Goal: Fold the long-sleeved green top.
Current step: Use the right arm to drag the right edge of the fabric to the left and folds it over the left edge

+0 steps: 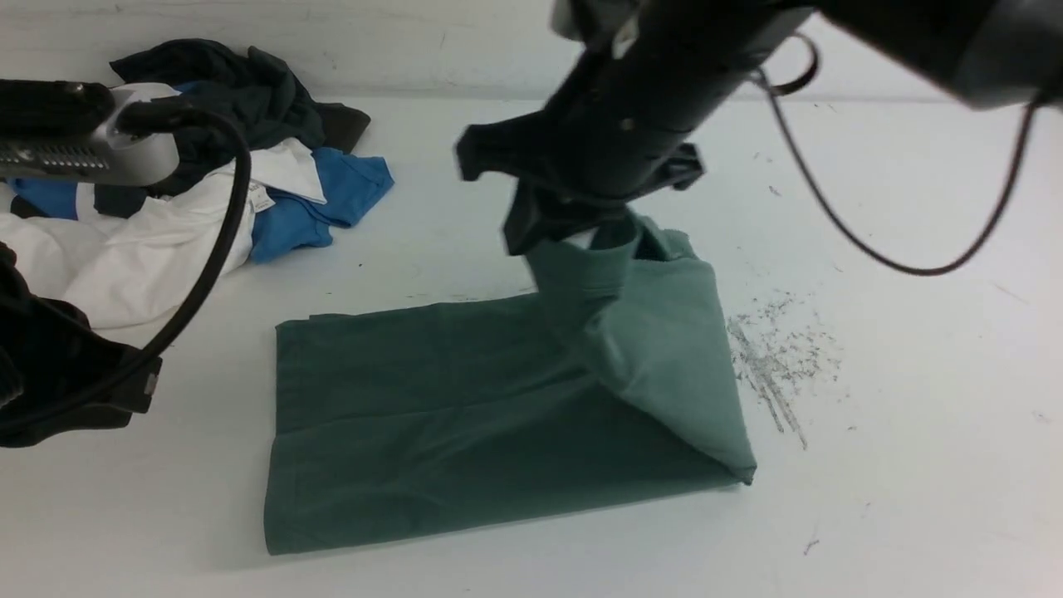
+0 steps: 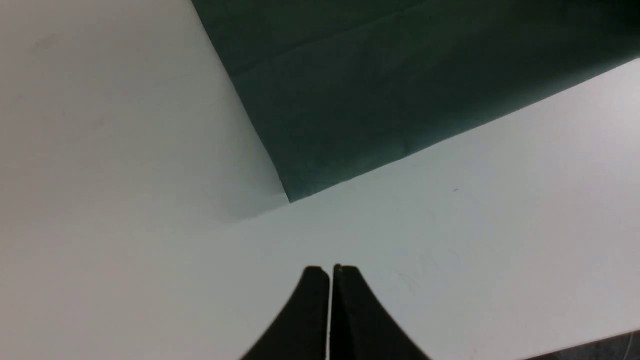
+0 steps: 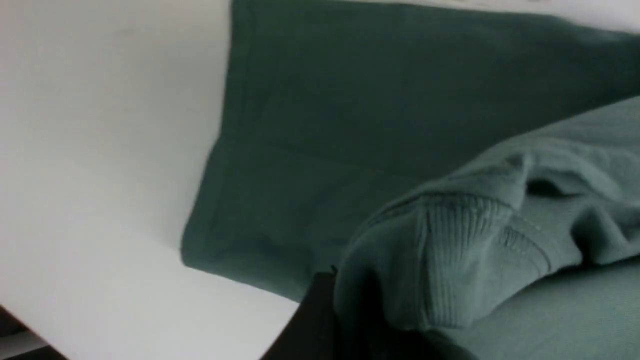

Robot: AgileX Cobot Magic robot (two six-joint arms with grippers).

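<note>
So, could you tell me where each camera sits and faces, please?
Front: between left arm and right arm, both showing, looking down at the green long-sleeved top on the table.
Left wrist: faces the top's corner past the shut left gripper.
Right wrist: close on ribbing the right gripper pinches.
Shared: all three show the top.

Long-sleeved top (image 1: 465, 415) at table (image 1: 913, 465) centre, clothes heap (image 1: 282, 191) behind-left, seeming scratch marks (image 1: 776, 353) just right.

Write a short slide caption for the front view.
Right hand holds one end of the folded green top raised.
</note>
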